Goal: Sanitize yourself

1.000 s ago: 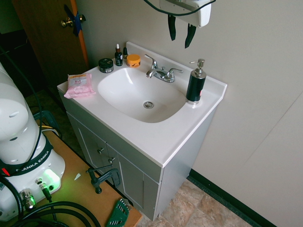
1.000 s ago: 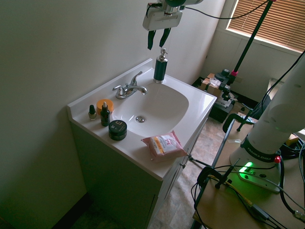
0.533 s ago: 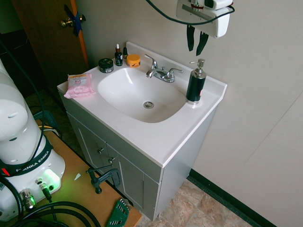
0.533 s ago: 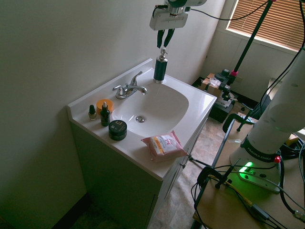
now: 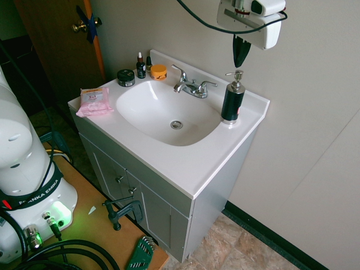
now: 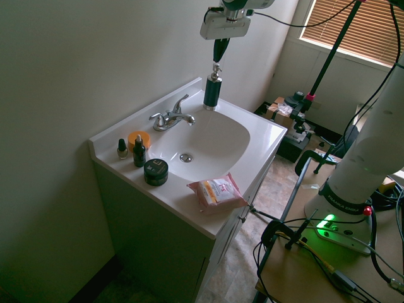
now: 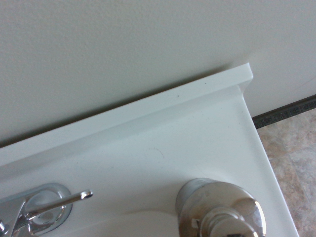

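Counter (image 5: 180, 163) lay below the jaws (image 5: 240, 66), which were fully closed and empty. The robot arm (image 6: 369, 136) carried them above the soap dispenser (image 5: 233, 98); judgement: centre closed fingertips over its pump head (image 5: 238, 75), then press straight down, gently, avoiding tipping.

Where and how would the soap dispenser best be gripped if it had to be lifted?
Probably around the dark body of the soap dispenser, below the metal pump head. It stands upright and its sides look straight, so jaws could close across it. I'd approach level from the basin side, since the raised backsplash runs behind it.
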Controlling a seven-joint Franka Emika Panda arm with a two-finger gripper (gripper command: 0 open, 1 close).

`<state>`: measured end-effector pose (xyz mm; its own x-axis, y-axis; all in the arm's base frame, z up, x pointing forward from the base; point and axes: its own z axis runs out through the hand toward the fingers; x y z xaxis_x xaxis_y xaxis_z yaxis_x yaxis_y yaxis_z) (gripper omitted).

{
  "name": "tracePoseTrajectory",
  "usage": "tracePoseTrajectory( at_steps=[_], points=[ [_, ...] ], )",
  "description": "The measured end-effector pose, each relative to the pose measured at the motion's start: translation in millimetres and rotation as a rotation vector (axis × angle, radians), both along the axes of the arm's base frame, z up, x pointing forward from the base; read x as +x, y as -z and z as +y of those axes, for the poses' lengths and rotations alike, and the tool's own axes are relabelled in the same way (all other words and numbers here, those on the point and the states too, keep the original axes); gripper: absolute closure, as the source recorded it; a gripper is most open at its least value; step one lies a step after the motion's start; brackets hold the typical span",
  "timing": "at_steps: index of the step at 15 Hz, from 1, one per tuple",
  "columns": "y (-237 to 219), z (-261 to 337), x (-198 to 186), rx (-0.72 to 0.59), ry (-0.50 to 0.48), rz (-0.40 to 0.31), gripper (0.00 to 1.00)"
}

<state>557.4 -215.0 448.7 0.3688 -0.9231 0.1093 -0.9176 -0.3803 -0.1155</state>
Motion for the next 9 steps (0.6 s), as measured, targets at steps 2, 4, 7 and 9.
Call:
tracePoseTrajectory(
  at_steps=[2,4,7,9],
  points=[
    [7,-6,-1,0.003,0.004,0.011,1.0],
    [7,-7,0,0.007,0.004,0.009,1.0],
    [10,-7,1,0.009,0.004,0.012,1.0],
    [18,-7,2,0.011,0.004,0.024,1.0]
  ],
)
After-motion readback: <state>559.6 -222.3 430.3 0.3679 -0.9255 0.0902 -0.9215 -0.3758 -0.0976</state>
